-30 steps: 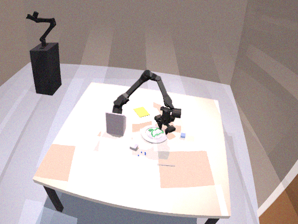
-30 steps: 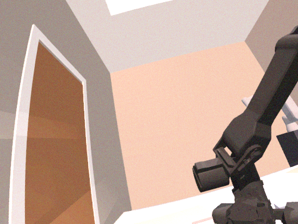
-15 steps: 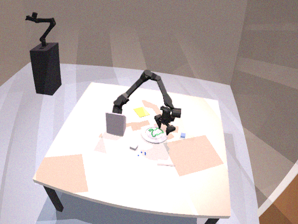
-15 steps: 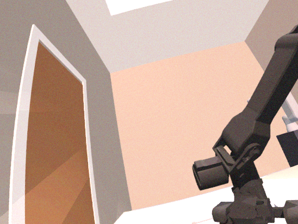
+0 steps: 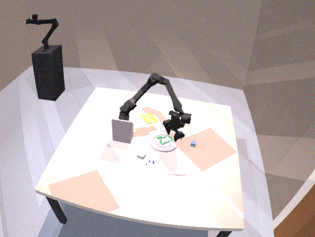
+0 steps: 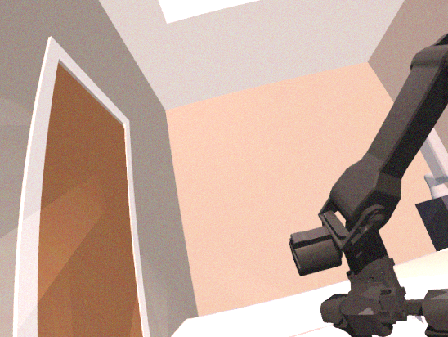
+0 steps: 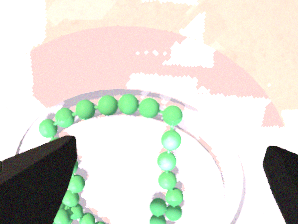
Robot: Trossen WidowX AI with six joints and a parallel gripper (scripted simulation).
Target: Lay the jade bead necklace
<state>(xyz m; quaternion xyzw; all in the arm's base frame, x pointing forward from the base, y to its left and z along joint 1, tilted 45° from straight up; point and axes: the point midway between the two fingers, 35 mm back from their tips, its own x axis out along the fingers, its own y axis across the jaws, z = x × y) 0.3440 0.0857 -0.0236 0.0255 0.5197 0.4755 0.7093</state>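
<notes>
The robot's hand [image 5: 172, 136] [image 6: 386, 319] [image 7: 173, 152] is wide open and holds nothing, with one finger on each side of the beads. The jade necklace [image 5: 161, 144] [image 7: 128, 104] is on the round board [image 5: 155, 147] [image 7: 232, 175], but only some of it looks to be in the groove. Close to the fingers, two strings of beads run in over the flat middle, and some beads are bunched up. The far beads make a nice curve along the groove.

I think the job now is to fix the part that is out of place. The hand should pinch just a bead or two near the bend, lift a tiny bit, and pull softly out to the groove. Then it should set them down and let go gently (a hard tug could pop the good beads out).

The hand points down, low over the board's edge. Behind it, the black arm [image 5: 172, 98] [image 6: 413, 123] goes up to a high elbow, then slopes back down to its foot, like a big upside-down V.
</notes>
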